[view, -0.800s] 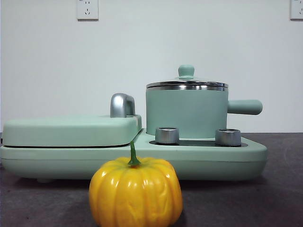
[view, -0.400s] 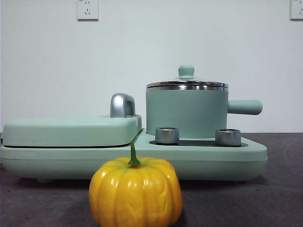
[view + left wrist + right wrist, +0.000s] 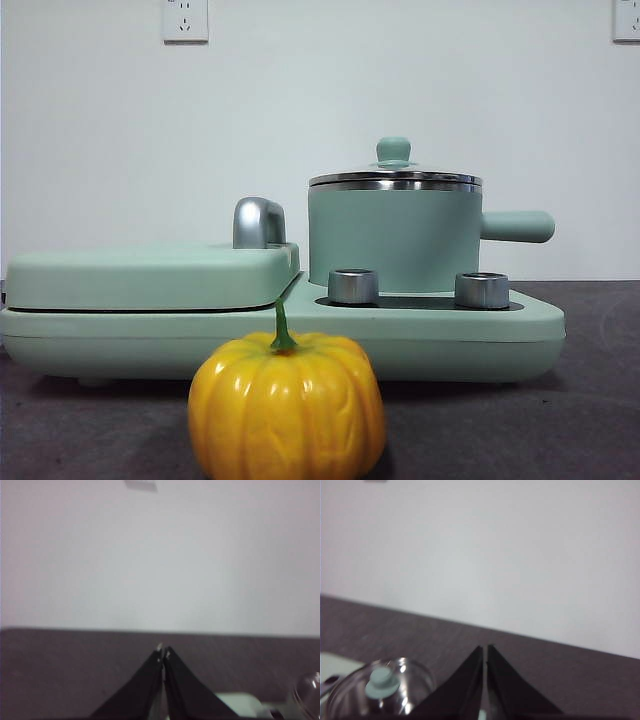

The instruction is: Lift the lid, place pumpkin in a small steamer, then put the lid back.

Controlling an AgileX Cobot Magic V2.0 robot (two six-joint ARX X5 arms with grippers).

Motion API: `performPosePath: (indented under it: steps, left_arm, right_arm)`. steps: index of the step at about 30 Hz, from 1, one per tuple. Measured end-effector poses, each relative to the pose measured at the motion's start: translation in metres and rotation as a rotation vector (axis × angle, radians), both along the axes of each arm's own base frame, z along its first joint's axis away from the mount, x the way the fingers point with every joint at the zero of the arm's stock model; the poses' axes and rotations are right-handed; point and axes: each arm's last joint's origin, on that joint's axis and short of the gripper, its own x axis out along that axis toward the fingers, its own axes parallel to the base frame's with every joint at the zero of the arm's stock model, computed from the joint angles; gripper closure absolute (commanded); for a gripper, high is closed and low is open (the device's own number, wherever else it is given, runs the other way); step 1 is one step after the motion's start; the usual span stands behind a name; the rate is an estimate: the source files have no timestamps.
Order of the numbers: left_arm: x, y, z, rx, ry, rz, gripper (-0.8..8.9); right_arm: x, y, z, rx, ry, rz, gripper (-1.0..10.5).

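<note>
Both sets of fingers pressed together, gripping nothing: left gripper (image 3: 163, 652) tips meet at lower centre of the left wrist frame, right gripper (image 3: 485, 650) tips meet at lower centre of the right wrist frame. Neither arm visible in the front view, so both held high and clear of the work, aimed roughly level at wall and table edge. Right wrist frame shows the lid (image 3: 380, 690) at lower left, glass dome with mint knob, so right gripper sits above and beside it; left wrist frame catches only a sliver of glass at the lower right corner. In the front frame, lid (image 3: 394, 175) seated on the small steamer (image 3: 395, 240), right of centre, stub handle pointing to frame right. Steamer stands on the mint-green cooker base (image 3: 300, 340), behind two steel knobs (image 3: 353, 286). Griddle cover (image 3: 150, 275) closed at left, chrome handle (image 3: 258, 222) just left of the pot. Pumpkin (image 3: 287, 405) on the dark table at bottom centre, in front of the base, stem up, apart from everything. Task not started, judging by layout. Likely first step: open one gripper and take the lid knob. Risks, as judgement: knob small and rounded, off-centre pinch could slip and drop glass onto the steel rim; descending with closed jaws would just ram the knob. Pumpkin glossy and ribbed, may squirt out of a shallow grip. Chrome handle close to the pot, possible snag.
</note>
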Motion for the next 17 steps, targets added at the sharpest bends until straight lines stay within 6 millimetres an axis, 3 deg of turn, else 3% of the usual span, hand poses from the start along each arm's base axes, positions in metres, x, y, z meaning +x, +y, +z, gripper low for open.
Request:
performPosePath:
  steps: [8, 17]
  left_arm:
    - [0.052, -0.012, -0.024, -0.004, 0.227, -0.154, 8.03]
    - [0.083, -0.050, -0.025, 0.130, 0.282, -0.372, 8.04]
  right_arm:
    - [0.040, 0.012, -0.023, -0.068, 0.176, 0.129, 9.3]
    - [0.059, 0.028, -0.039, -0.168, 0.252, 0.227, 9.3]
